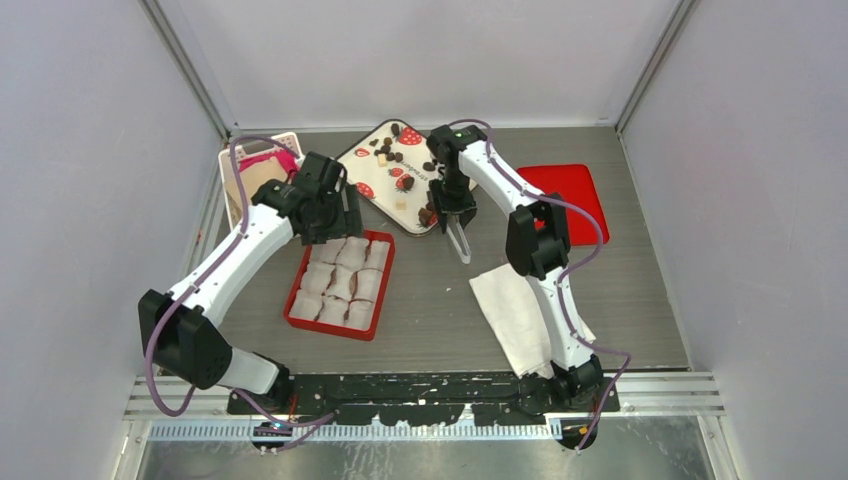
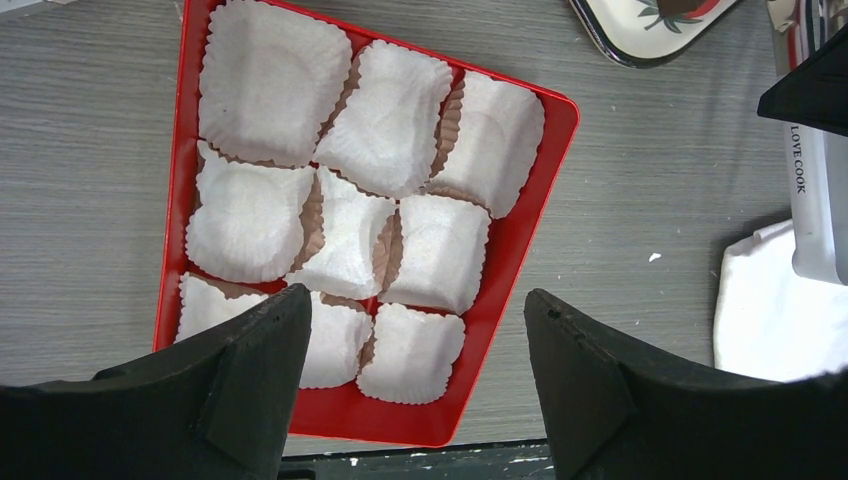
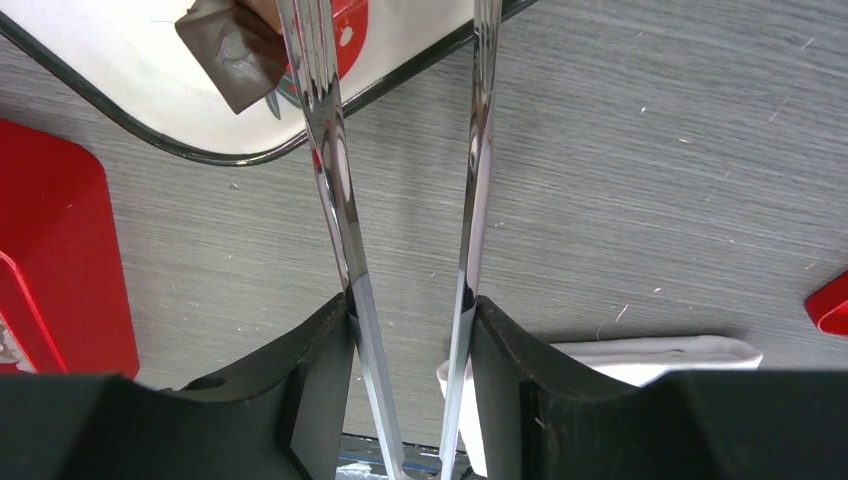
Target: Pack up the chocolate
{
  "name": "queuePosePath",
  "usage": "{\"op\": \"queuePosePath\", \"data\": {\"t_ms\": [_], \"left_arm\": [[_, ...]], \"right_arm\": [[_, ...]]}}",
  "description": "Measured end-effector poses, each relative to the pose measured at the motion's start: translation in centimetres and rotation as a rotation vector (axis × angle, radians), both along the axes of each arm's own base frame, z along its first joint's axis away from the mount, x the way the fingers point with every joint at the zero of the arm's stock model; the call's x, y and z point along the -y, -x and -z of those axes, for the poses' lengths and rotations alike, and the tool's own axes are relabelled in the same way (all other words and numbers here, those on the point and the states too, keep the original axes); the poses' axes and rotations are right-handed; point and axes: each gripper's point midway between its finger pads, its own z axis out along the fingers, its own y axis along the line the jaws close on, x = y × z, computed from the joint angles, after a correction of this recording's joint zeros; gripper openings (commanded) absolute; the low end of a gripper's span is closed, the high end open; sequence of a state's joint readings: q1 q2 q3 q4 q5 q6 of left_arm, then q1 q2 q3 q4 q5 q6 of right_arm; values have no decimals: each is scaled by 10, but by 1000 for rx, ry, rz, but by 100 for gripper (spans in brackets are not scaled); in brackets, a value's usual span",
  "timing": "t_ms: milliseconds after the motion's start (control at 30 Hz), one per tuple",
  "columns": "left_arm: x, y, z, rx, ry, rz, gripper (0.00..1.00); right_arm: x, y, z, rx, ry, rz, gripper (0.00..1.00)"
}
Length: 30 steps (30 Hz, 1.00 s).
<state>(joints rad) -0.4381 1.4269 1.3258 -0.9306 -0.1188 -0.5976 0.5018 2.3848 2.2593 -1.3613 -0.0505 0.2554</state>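
Observation:
Chocolate pieces [image 1: 386,150] lie scattered on a white tray printed with strawberries [image 1: 372,170] at the back of the table. My right gripper [image 1: 453,212] is shut on metal tongs [image 3: 335,200], one arm against each finger. The tong arms reach over the tray's near edge, beside a dark brown chocolate piece [image 3: 230,55]; the tips are cut off, so contact cannot be told. My left gripper [image 2: 415,310] hangs open and empty over the far end of a red box [image 2: 520,250] filled with white crinkled paper cups [image 2: 385,115].
A red lid [image 1: 572,195] lies at the back right. A white cloth [image 1: 505,300] is spread beside the right arm. A pink and white object [image 1: 262,165] sits at the back left. Grey walls close in the table on three sides.

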Motion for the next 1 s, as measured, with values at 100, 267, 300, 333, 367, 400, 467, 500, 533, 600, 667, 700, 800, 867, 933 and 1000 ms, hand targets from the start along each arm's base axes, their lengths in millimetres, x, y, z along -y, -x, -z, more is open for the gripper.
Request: {"op": "queuePosePath", "data": {"t_ms": [100, 267, 300, 333, 367, 400, 467, 500, 533, 600, 667, 700, 800, 867, 933, 1000], "left_arm": [[0, 0, 1, -4, -2, 0, 79], [0, -1, 3, -9, -4, 0, 79], [1, -1, 3, -9, -4, 0, 79], [1, -2, 2, -7, -3, 0, 79], [1, -3, 1, -5, -2, 0, 79], [1, -3, 1, -4, -2, 0, 79], [2, -3, 0, -1, -1, 0, 79], [2, -3, 0, -1, -1, 0, 79], [2, -3, 0, -1, -1, 0, 79], [2, -4, 0, -1, -1, 1, 79], [2, -4, -1, 1, -1, 3, 79], [2, -4, -1, 2, -1, 3, 78], [2, -5, -3, 6, 1, 3, 79], [3, -6, -4, 8, 2, 3, 79], [3, -6, -4, 8, 3, 3, 79], [3, -6, -4, 8, 3, 3, 78]], "right_arm": [[-1, 0, 0, -2, -12, -11, 50], [-4, -3, 0, 8, -27, -21, 50], [-5, -3, 0, 10, -31, -22, 50], [-6, -4, 0, 12, -38, -23, 51], [-8, -4, -1, 14, -45, -24, 51], [-9, -5, -1, 14, -51, -26, 51], [-10, -5, -1, 13, -60, -29, 51], [-11, -4, -1, 12, -62, -30, 51], [-11, -4, -1, 11, -64, -31, 51], [-12, -4, -1, 10, -65, -31, 50], [-12, -4, -1, 11, -62, -30, 50], [-11, -4, -1, 13, -57, -29, 49], [-8, -6, -2, 23, -40, -21, 47], [-8, -9, -2, 32, -32, -18, 45], [-6, -10, -1, 36, -19, -14, 44], [-3, -10, -1, 39, -6, -12, 44]]}}
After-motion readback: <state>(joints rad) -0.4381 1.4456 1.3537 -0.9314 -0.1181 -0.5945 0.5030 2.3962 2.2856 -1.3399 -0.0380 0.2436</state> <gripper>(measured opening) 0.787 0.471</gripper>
